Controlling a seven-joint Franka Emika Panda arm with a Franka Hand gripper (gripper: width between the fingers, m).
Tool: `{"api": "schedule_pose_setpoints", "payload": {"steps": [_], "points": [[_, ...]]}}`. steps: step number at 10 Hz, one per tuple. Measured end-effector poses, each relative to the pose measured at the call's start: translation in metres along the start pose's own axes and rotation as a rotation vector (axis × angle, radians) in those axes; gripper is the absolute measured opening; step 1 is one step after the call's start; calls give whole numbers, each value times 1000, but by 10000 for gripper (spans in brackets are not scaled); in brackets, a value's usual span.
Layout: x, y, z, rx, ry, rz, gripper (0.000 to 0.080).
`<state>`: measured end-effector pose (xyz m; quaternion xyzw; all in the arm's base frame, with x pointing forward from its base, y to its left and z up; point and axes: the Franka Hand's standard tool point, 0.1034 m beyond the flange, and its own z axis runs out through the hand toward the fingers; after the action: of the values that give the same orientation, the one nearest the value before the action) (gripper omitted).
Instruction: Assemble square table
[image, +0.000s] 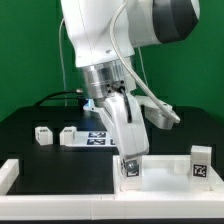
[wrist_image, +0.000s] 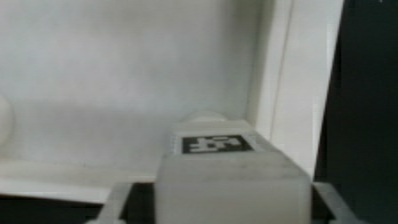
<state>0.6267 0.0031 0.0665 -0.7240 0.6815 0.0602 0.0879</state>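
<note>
My gripper (image: 129, 160) points down and is shut on a short white leg (image: 130, 170) with a black-white tag. It holds the leg upright at the near left part of the white square tabletop (image: 165, 178). In the wrist view the leg (wrist_image: 217, 150) fills the space between the grey fingers (wrist_image: 128, 203), tag facing the camera, with the tabletop (wrist_image: 125, 80) right behind it. Another tagged leg (image: 201, 161) stands upright at the tabletop's right end. Two more legs (image: 42, 134) (image: 68, 134) lie on the black table at the back left. Whether the held leg touches the slab is hidden.
The marker board (image: 97, 139) lies behind the arm. A long white L-shaped rail (image: 12, 176) runs along the exterior view's left and front edge. In the wrist view a raised white edge (wrist_image: 299, 70) borders the slab, dark table beyond it.
</note>
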Motion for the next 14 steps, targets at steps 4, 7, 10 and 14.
{"api": "schedule_pose_setpoints", "payload": {"steps": [4,7,10,14], "points": [[-2,-1,-1,0,31,-574,549],[1,0,-4,10,52,-712,643],[-4,-3,-1,-30,154,-1300,649],[-3,-2,1,-30,151,-1262,506]]}}
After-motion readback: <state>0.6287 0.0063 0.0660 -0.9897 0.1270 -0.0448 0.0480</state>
